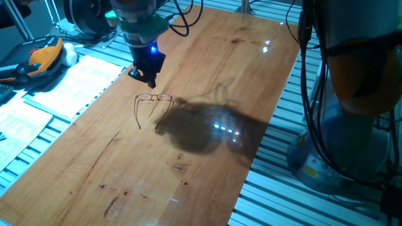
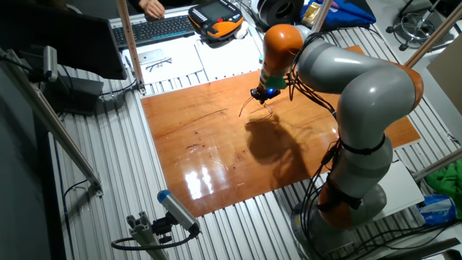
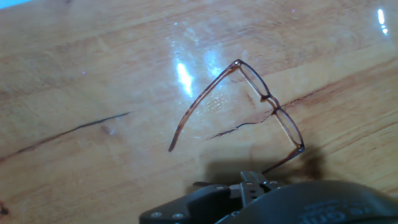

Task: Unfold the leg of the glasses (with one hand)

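Observation:
The glasses lie on the wooden table, a thin reddish-brown wire frame with clear lenses. In the hand view the glasses show one leg swung out away from the front. The other leg runs from the far hinge back under my fingertips and is partly hidden there. My gripper, black with a blue light, hovers just behind the front of the frame. Its fingers look pressed together with nothing between them. In the other fixed view the gripper hangs over the small glasses.
The wooden table top is bordered by slatted aluminium. White papers and an orange pendant lie to the left of the table. The robot base stands at the table's side.

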Motion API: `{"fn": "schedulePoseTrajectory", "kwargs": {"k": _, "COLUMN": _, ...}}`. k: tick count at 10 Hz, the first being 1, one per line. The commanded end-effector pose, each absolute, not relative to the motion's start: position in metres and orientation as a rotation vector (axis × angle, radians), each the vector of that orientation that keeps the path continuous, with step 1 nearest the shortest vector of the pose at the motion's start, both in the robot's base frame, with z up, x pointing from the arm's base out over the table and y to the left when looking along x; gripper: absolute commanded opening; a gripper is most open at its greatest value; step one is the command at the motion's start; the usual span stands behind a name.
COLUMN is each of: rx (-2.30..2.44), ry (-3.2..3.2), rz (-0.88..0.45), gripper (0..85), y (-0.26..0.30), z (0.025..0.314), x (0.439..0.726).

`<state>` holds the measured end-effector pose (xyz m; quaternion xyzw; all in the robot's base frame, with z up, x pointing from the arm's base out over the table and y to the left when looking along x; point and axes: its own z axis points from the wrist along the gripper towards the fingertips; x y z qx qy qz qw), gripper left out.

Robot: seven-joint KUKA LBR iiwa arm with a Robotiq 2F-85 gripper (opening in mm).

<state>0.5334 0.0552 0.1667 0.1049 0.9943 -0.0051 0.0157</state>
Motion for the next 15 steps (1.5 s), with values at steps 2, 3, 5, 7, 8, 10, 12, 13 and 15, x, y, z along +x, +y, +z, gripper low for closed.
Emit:
{"fn": "schedulePoseTrajectory", "kwargs": {"k": 2, "rx": 0.306, "ry": 3.091, "rz": -0.021, "gripper": 0.0, "y": 0.052, "z": 0.173, "x": 0.533}}
{"fn": "schedulePoseTrajectory", "kwargs": {"k": 3, "rx": 0.288, "ry": 3.087, "rz": -0.03, "gripper": 0.0, "y": 0.051, "z": 0.174, "x": 0.533}}
{"fn": "schedulePoseTrajectory", "kwargs": {"k": 5, "rx": 0.25, "ry": 3.091, "rz": -0.045, "gripper": 0.0, "y": 0.051, "z": 0.175, "x": 0.533}}
{"fn": "schedulePoseTrajectory", "kwargs": {"k": 7, "rx": 0.163, "ry": 3.086, "rz": -0.076, "gripper": 0.0, "y": 0.051, "z": 0.175, "x": 0.534}}
{"fn": "schedulePoseTrajectory", "kwargs": {"k": 8, "rx": 0.093, "ry": 3.078, "rz": -0.103, "gripper": 0.0, "y": 0.051, "z": 0.176, "x": 0.534}}
{"fn": "schedulePoseTrajectory", "kwargs": {"k": 10, "rx": 0.008, "ry": 3.067, "rz": -0.164, "gripper": 0.0, "y": 0.053, "z": 0.182, "x": 0.536}}
{"fn": "schedulePoseTrajectory", "kwargs": {"k": 12, "rx": -0.02, "ry": 3.075, "rz": -0.175, "gripper": 0.0, "y": 0.051, "z": 0.193, "x": 0.538}}
{"fn": "schedulePoseTrajectory", "kwargs": {"k": 13, "rx": -0.037, "ry": 3.065, "rz": -0.177, "gripper": 0.0, "y": 0.051, "z": 0.195, "x": 0.538}}
{"fn": "schedulePoseTrajectory", "kwargs": {"k": 15, "rx": -0.059, "ry": 3.055, "rz": -0.161, "gripper": 0.0, "y": 0.049, "z": 0.196, "x": 0.537}}
